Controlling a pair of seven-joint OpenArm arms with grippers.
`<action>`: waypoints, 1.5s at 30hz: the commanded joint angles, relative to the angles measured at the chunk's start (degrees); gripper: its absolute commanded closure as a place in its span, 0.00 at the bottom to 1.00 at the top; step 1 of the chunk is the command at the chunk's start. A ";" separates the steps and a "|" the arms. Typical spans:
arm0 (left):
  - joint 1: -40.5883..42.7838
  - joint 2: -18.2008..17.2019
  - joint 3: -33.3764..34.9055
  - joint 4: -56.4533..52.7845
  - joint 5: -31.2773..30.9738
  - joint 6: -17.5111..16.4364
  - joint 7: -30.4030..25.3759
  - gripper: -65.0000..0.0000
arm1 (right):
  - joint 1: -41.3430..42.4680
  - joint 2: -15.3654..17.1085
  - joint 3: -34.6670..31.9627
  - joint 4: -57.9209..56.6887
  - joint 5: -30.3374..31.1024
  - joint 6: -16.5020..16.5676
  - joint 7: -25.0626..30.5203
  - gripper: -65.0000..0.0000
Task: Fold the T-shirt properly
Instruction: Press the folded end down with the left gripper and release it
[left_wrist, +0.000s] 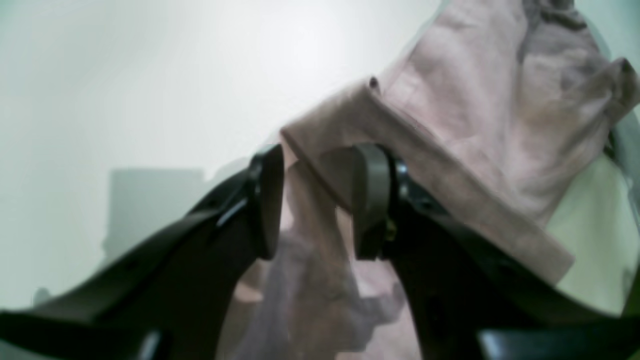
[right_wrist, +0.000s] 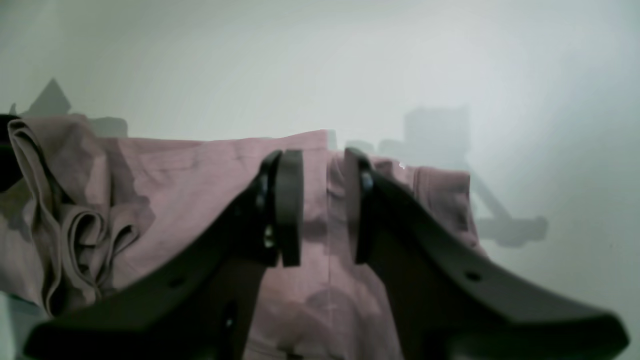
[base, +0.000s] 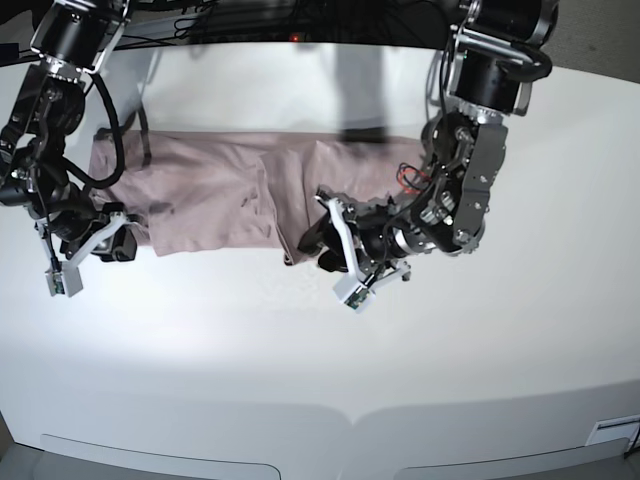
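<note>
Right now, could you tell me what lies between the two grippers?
The T-shirt spans the stretch from the right gripper to the left gripper, as the base view shows.

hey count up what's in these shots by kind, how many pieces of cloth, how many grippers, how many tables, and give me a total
Cloth: 1, the pink-mauve T-shirt
Grippers: 2, the left gripper and the right gripper
Tables: 1, the white table
Total: 4

T-shirt edges blurred — left hand covers part.
</note>
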 joint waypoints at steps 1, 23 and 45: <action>-1.40 1.33 0.09 1.03 -1.18 -0.56 -1.46 0.67 | 1.07 0.94 0.20 1.11 0.85 0.25 1.16 0.77; -3.34 6.05 0.09 -11.78 3.23 -0.56 -7.32 0.67 | 1.09 0.96 0.20 1.11 0.85 0.25 1.20 0.77; -5.35 6.19 0.09 0.76 -10.97 -0.56 4.72 0.67 | -4.20 9.81 12.31 0.24 3.78 -1.25 -4.61 0.31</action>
